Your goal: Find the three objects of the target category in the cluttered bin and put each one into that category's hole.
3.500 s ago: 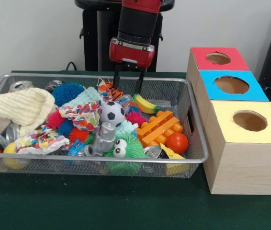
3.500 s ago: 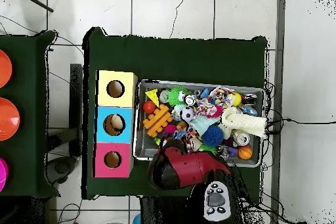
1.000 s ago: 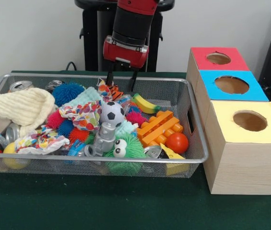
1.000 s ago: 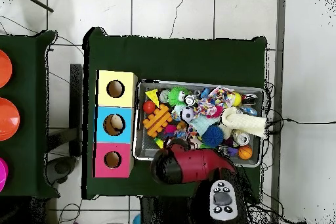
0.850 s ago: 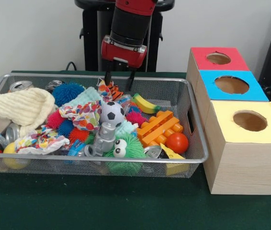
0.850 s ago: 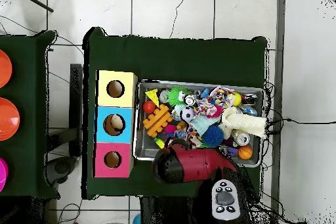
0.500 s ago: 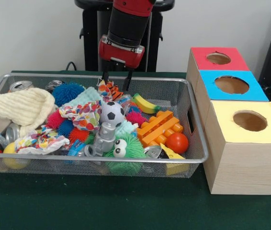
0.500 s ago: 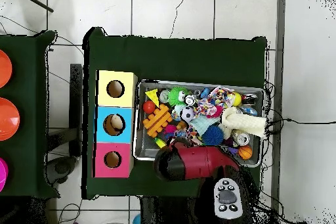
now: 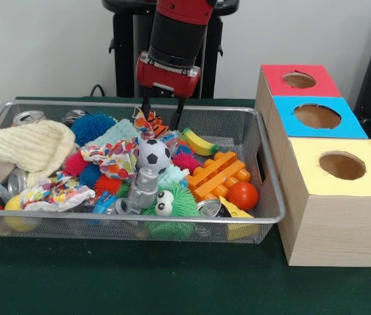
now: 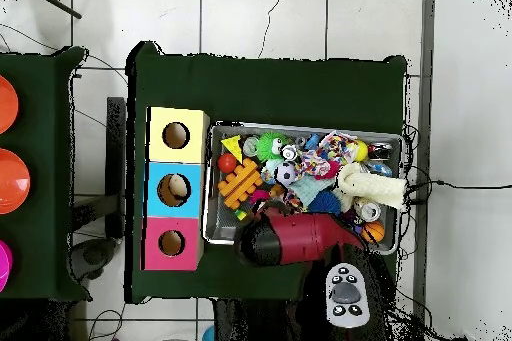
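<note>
Hanging over the far side of the wire bin (image 9: 267, 197), the gripper (image 9: 161, 116) has its two fingers spread apart and holds nothing. Its tips stand on both sides of an orange striped toy (image 9: 149, 123). Just to the right lies a banana (image 9: 198, 142), and nearer an orange block (image 9: 217, 172) and a soccer ball (image 9: 153, 155). Right of the bin, the box (image 9: 330, 216) shows red, blue and yellow holes.

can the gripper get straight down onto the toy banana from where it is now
Probably yes, after a small sideways shift. The gripper hangs open at the bin's far side, and the banana lies close beside it on top of the pile, uncovered. The orange block sits next to it but not over it.
</note>
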